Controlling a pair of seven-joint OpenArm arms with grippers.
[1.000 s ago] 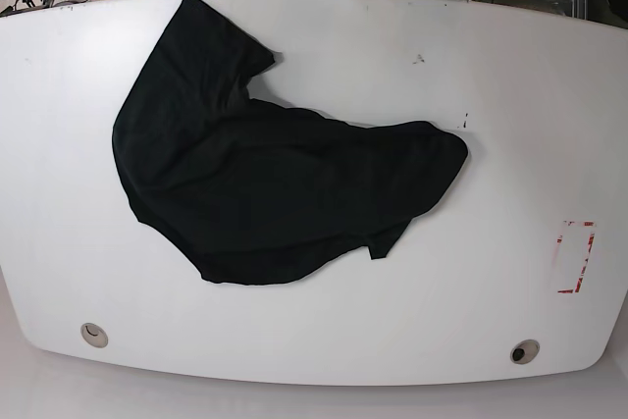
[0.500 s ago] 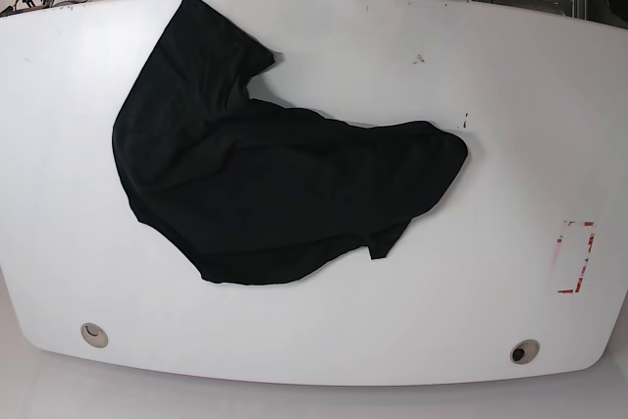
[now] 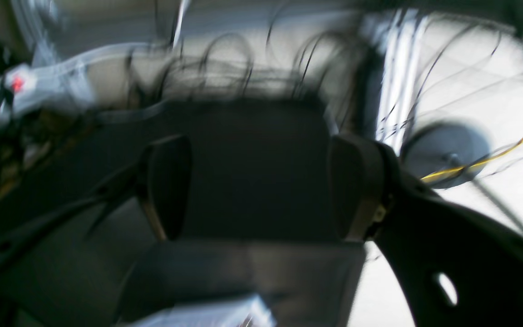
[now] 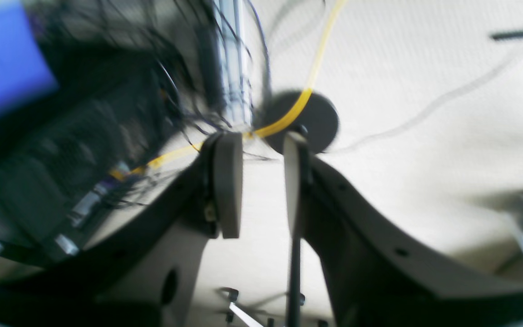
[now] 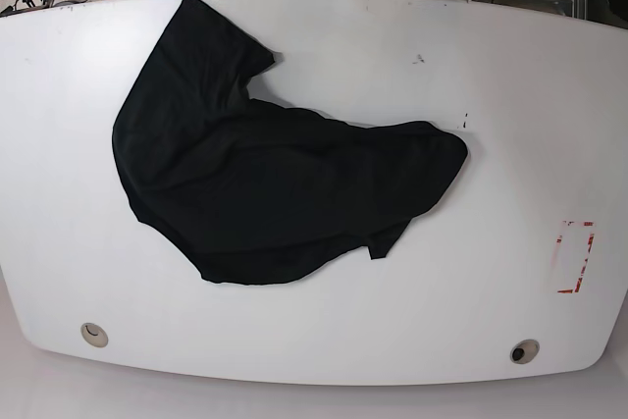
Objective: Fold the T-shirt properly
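Observation:
The black T-shirt (image 5: pixel 265 193) lies crumpled and unfolded across the left and middle of the white table (image 5: pixel 491 125), with one part reaching toward the far left edge. Neither gripper shows in the base view. In the blurred left wrist view my left gripper (image 3: pixel 261 150) is partly open and empty, facing dark equipment and cables off the table. In the right wrist view my right gripper (image 4: pixel 261 141) is open by a narrow gap and empty, above the floor. The T-shirt does not show in either wrist view.
A red-marked rectangle (image 5: pixel 576 257) is on the table at the right. Two round holes (image 5: pixel 94 334) (image 5: pixel 524 351) sit near the front edge. Cables, among them a yellow cable (image 4: pixel 288 118), and a round stand foot (image 4: pixel 320 118) lie on the floor beyond the table.
The T-shirt has not moved. Small light parts seen at the top edge of the base view earlier are out of that view now.

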